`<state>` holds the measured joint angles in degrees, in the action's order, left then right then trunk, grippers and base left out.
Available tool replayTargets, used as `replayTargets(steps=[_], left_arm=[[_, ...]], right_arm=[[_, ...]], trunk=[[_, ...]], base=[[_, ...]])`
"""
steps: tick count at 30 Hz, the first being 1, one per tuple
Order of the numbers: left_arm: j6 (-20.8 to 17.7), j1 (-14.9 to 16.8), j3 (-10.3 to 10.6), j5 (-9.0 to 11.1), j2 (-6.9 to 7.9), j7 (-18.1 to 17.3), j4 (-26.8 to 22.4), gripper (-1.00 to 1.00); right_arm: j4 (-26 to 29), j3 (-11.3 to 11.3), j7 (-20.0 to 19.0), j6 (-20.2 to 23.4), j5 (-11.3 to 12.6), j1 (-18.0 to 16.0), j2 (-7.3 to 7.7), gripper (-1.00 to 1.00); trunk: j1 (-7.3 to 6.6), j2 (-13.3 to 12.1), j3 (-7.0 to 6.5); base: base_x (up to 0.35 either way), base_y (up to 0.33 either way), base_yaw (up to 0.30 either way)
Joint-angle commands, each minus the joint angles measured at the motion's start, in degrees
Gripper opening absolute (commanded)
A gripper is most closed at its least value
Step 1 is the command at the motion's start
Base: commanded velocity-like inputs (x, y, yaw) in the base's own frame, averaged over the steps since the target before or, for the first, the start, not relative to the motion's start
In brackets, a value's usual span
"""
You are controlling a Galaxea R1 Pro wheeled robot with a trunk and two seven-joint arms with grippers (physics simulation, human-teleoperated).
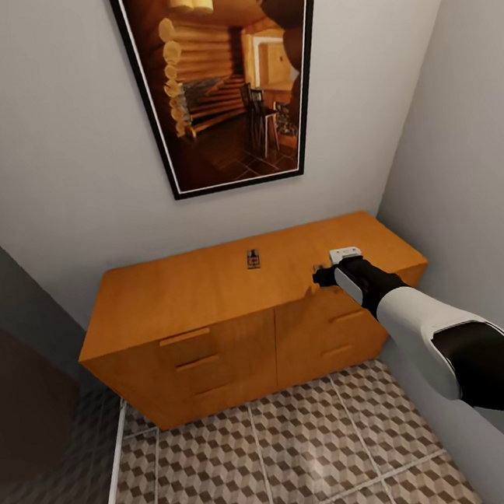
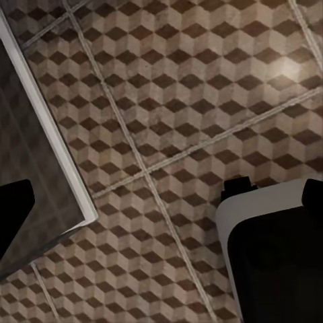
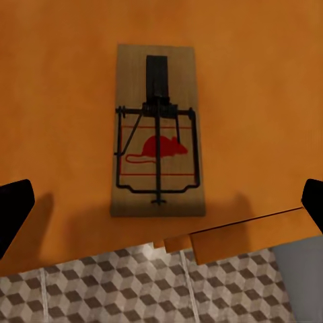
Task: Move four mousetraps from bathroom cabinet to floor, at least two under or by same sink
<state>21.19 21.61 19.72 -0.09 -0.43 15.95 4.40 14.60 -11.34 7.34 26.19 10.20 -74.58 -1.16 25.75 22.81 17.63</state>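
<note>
The orange-brown cabinet [image 1: 186, 295] stands against the back wall on the cube-patterned bathroom floor [image 1: 307, 457]. One mousetrap [image 1: 253, 259] lies flat mid-top of it. My right gripper [image 1: 323, 275] hovers over the top near the front edge, to the right of that trap. In the right wrist view a tan mousetrap [image 3: 158, 131] with black wire and a red mouse mark lies close to the cabinet [image 3: 60, 101] front edge. My right gripper [image 3: 161, 202] is open above it, fingers wide to either side. My left gripper [image 2: 161, 202] hangs open over floor tiles [image 2: 182, 87], holding nothing.
A large framed picture [image 1: 224, 75] hangs above the cabinet. A grey wall [image 1: 469, 164] closes in on the right. A dark opening [image 1: 17, 388] and a white strip [image 1: 113, 471] on the floor lie to the left. My own white base [image 2: 269, 256] shows beside the left gripper.
</note>
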Motion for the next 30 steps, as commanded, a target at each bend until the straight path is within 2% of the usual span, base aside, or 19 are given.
replayTargets(steps=[1, 10, 30], left_arm=[[0.34, 0.10, 0.40, -0.02, -0.04, 0.31, 0.24, 1.00], [0.34, 0.10, 0.40, -0.02, -0.05, 0.31, 0.25, 1.00], [0.34, 0.10, 0.40, -0.04, -0.05, 0.31, 0.26, 1.00]], right_arm=[[0.08, -0.44, 0.40, 0.27, 0.61, -0.04, 0.02, 1.00], [0.08, -0.44, 0.40, 0.27, 0.61, -0.04, 0.02, 1.00], [-0.22, -0.44, 0.40, -0.97, 0.61, -0.04, 0.02, 1.00]], trunk=[[0.03, 0.11, 0.19], [0.03, 0.11, 0.81], [0.03, 0.11, 0.92]], base=[[0.000, 0.000, 0.000], [0.006, 0.000, 0.000], [0.036, 0.000, 0.000]])
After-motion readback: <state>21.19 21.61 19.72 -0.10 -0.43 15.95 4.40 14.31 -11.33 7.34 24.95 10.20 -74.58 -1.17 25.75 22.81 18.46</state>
